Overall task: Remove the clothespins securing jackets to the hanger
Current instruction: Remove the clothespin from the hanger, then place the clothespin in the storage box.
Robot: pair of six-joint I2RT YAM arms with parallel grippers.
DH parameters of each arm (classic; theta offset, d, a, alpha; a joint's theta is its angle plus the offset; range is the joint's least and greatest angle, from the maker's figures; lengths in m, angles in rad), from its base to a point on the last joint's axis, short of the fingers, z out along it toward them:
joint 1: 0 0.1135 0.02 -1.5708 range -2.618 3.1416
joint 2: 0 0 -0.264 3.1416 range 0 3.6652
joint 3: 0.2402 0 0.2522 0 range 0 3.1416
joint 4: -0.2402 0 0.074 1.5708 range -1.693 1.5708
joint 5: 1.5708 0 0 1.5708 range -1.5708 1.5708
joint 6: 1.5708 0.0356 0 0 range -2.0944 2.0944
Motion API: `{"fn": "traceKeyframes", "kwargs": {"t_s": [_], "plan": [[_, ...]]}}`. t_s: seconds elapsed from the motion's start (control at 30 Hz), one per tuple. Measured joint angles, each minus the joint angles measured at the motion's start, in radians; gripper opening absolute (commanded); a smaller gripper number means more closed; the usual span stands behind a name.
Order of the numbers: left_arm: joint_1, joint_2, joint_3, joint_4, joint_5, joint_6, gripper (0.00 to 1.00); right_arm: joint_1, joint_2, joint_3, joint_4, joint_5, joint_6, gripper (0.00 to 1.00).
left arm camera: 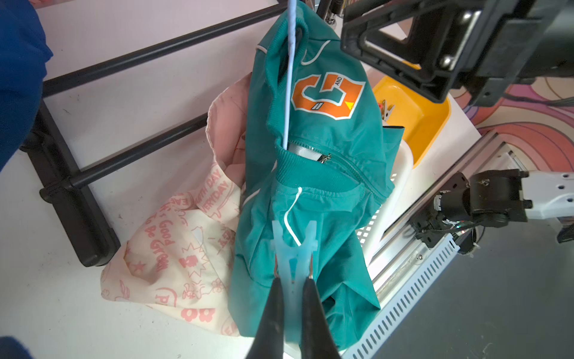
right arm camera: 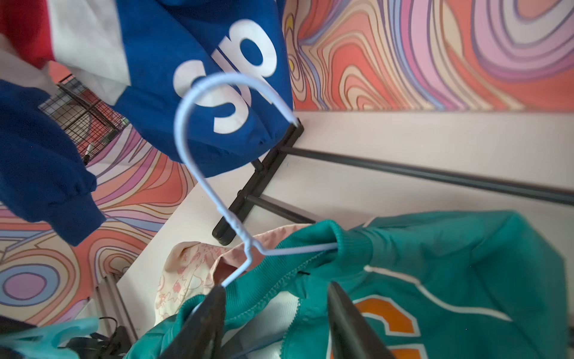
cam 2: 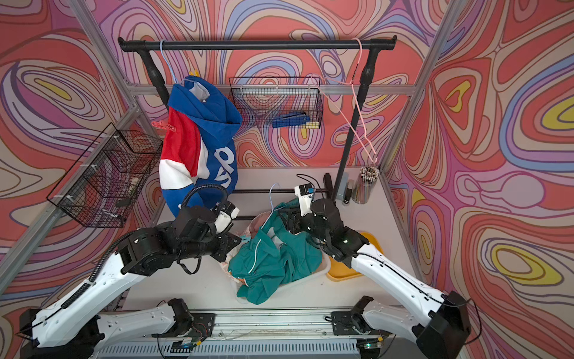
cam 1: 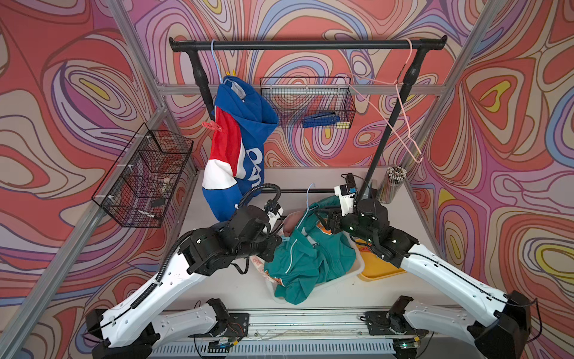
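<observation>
Both top views first: the blue-red-white jacket [cam 1: 239, 140] hangs from the black rail [cam 1: 310, 45], a red clothespin [cam 1: 211, 126] nipped on its shoulder and a yellow clothespin [cam 1: 231, 74] up at the collar; down on the table the teal jacket [cam 2: 273, 261] is heaped in a white basket [cam 1: 357, 268] on top of the pink-and-cream jacket [cam 1: 290, 221]; both arms crowd in, the left gripper [cam 2: 240, 240] at the teal jacket's near edge and the right gripper [cam 1: 326, 217] at its collar. Over to the left wrist view: the left gripper is clenched on the handles of a light-blue clothespin [left arm camera: 293, 255]; the pin's mouth gapes wide over the teal cloth, though whether it bites any fabric I cannot tell; the orange G patch [left arm camera: 326, 96] shows beyond, and a yellow tray [left arm camera: 428, 124] beside the basket has loose clothespins [left arm camera: 386, 110] lying in it. Now the right wrist view: the right gripper's jaws stand well apart, released, with the teal collar between them; the light-blue hanger [right arm camera: 233, 223] rises out of that collar, its shoulder wire touching one finger [right arm camera: 202, 323]; nothing is pinched.
</observation>
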Motion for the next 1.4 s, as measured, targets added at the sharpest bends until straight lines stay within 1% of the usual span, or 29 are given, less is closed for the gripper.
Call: {"fn": "traceKeyframes", "kwargs": {"t_s": [0.07,0.13,0.2,0.3,0.4,0.53,0.67,0.9,1.13,1.4], "plan": [[0.027,0.008,0.008,-0.002,0.038,0.01,0.0,0.04,-0.02,0.03,-0.029,0.021,-0.041,0.6],[0.066,0.024,0.013,-0.005,0.089,0.024,0.0,0.103,-0.024,0.062,-0.054,0.04,-0.092,0.58],[0.106,0.047,0.021,-0.006,0.146,0.044,0.0,0.18,-0.017,0.084,-0.076,0.058,-0.148,0.56],[0.139,0.082,0.039,-0.013,0.212,0.072,0.0,0.278,0.007,0.101,-0.105,0.079,-0.224,0.52],[0.169,0.111,0.046,-0.014,0.288,0.102,0.0,0.336,0.05,0.121,-0.134,0.105,-0.285,0.48],[0.209,0.142,0.046,-0.022,0.385,0.134,0.0,0.387,0.106,0.142,-0.174,0.161,-0.346,0.46],[0.213,0.153,0.046,-0.03,0.438,0.159,0.0,0.409,0.129,0.158,-0.2,0.189,-0.387,0.46],[0.219,0.153,0.045,-0.032,0.468,0.173,0.0,0.417,0.135,0.179,-0.227,0.199,-0.422,0.46],[0.223,0.158,0.039,-0.032,0.48,0.177,0.0,0.423,0.163,0.2,-0.251,0.199,-0.442,0.39],[0.223,0.163,0.039,-0.031,0.488,0.185,0.0,0.428,0.193,0.209,-0.261,0.2,-0.439,0.34]]}}
